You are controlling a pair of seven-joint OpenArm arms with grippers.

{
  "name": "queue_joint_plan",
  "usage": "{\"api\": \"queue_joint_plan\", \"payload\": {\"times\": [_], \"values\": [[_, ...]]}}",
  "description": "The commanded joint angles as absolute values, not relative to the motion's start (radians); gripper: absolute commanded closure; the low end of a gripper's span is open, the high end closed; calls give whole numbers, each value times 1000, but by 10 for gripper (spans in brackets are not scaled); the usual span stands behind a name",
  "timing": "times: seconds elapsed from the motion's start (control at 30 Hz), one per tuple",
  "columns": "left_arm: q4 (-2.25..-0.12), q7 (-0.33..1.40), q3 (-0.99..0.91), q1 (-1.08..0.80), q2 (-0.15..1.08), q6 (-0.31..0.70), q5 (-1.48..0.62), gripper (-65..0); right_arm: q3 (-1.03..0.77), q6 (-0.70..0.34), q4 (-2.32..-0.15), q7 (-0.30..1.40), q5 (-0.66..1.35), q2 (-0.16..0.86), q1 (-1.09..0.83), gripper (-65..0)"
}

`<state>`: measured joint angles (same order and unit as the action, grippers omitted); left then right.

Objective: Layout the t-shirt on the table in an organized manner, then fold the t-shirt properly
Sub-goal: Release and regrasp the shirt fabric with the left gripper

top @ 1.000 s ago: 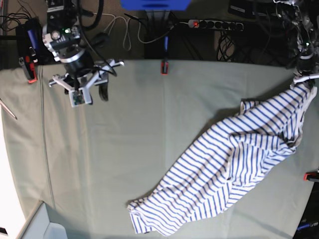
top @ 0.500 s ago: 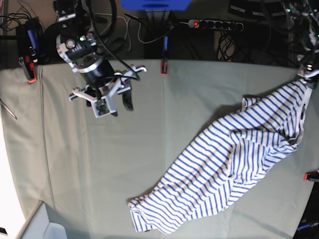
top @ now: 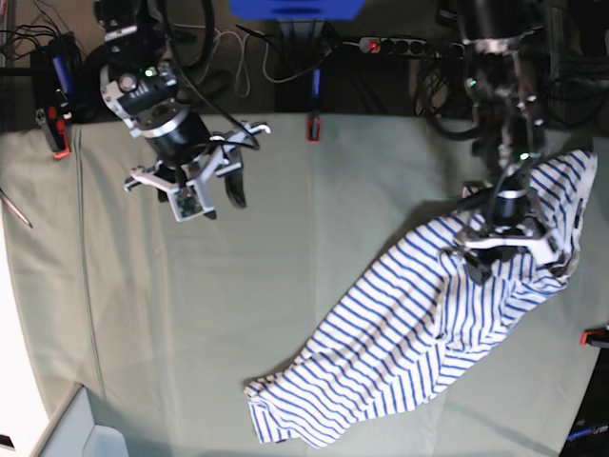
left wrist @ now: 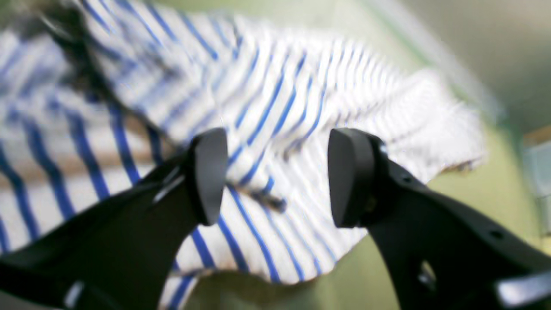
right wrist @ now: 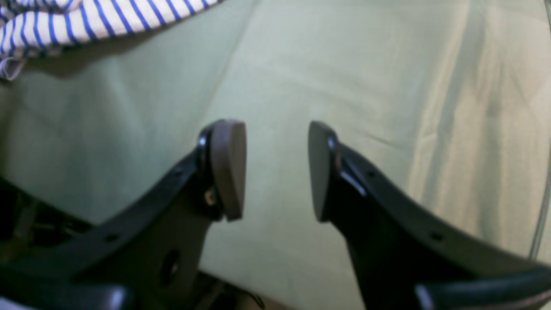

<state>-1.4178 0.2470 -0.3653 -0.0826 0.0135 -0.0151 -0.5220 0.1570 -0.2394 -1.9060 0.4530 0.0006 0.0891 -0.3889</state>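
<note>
Beyond the far edge of the tabletop, a dark power strip (top: 411,45) with a lit red switch lies on the floor at the upper right, among loose black cables (top: 440,90). A white cable (top: 231,49) loops to the left of it. A bright blue object (top: 296,8) is cut off by the top edge at centre. Red clamps grip the cloth: one at the far edge, centre (top: 313,128), one at the far left corner (top: 59,133), and one at the right edge (top: 596,336). A pale grey-white box corner (top: 81,433) shows at the near left.
</note>
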Motion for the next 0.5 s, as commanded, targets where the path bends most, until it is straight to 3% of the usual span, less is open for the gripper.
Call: {"api": "queue_joint_plan", "payload": {"times": [0.0,0.47], "values": [[-1414,217,-369,-56,2,-7,-504,-355,154,-254,-1923,430,7,93,-387,-248],[-1173,213,-371,56,-18,-7,-455,-356,154,-252,-1923,430,7,119,-387,-248]]}}
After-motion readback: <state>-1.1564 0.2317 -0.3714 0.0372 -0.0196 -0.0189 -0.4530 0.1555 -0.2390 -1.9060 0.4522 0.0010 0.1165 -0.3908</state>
